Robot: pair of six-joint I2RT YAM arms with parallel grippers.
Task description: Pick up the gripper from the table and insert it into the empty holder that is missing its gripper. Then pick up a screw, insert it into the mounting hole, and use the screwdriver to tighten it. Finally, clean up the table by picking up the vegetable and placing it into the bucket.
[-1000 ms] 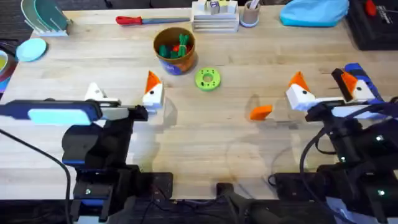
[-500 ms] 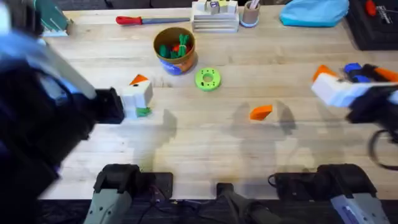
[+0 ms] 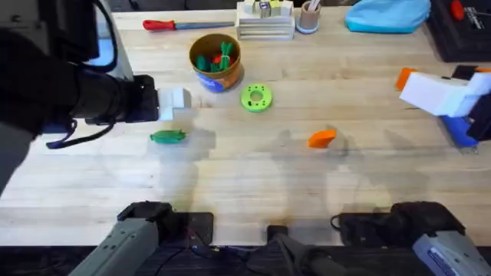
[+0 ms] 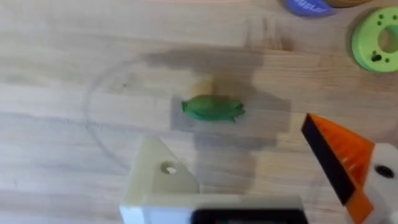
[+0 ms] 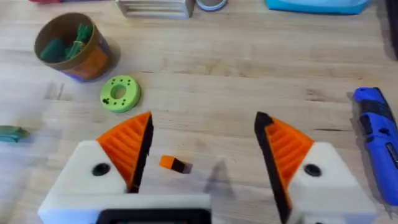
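Overhead first: I see the left arm large and dark at the left side, its white gripper (image 3: 175, 100) raised above the table near the vegetable (image 3: 168, 136), which lies flat on the wood; the loose orange gripper (image 3: 322, 138) sits on the table right of centre, well apart from both arms; the bucket (image 3: 217, 63) stands toward the far edge with green and red pieces inside, a green disc (image 3: 256, 97) just beside it; the right gripper (image 3: 430, 92) hangs at the right edge, and I cannot tell its opening from here.

Left wrist: the vegetable (image 4: 212, 108) lies on bare wood beyond my fingers; one holder is bare white with an open mounting hole, the other carries an orange pad (image 4: 339, 155) — the fingers stand wide apart, nothing between them.

Right wrist: both orange ribbed pads (image 5: 127, 148) spread wide, holding nothing; the small orange gripper (image 5: 174, 164) lies on the table between them — untouched; the blue screwdriver (image 5: 380, 146) lies beside the right finger; the bucket (image 5: 68, 45) and the green disc (image 5: 120, 93) sit farther off.
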